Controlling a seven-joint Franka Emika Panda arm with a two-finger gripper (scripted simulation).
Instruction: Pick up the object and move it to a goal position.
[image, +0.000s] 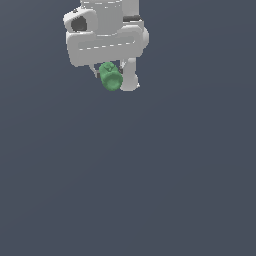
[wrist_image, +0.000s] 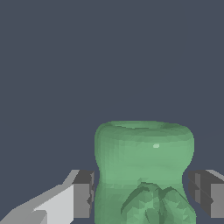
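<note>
Green object aside for a moment, the biggest thing in the exterior view is the white arm (image: 106, 35), entering at twelve o'clock and filling the upper middle of the picture against a plain dark slate backdrop. Its wrist block carries a dark round opening on the side toward the exterior view's left.

Next in size is the gripper (image: 116, 79), hanging below that block at about twelve o'clock from the picture's centre. One white finger (image: 131, 76) shows plainly on the exterior view's right of the load; the other shows on its left. In the wrist view the two dark grey pads (wrist_image: 83, 194) stand on either side of the green body, each just beside its flank; whether they press on it or leave a hairline gap cannot be told with certainty, though the jaws are drawn in around the lump.

Smallest is the object (image: 110, 76), a bright green stubby cylinder sitting between the fingers, below the wrist block, with nothing visible beneath it. Up close (wrist_image: 143, 170) it shows a rounded rim, slightly waisted sides and ridged, leaf-like bumps low on its face.
</note>
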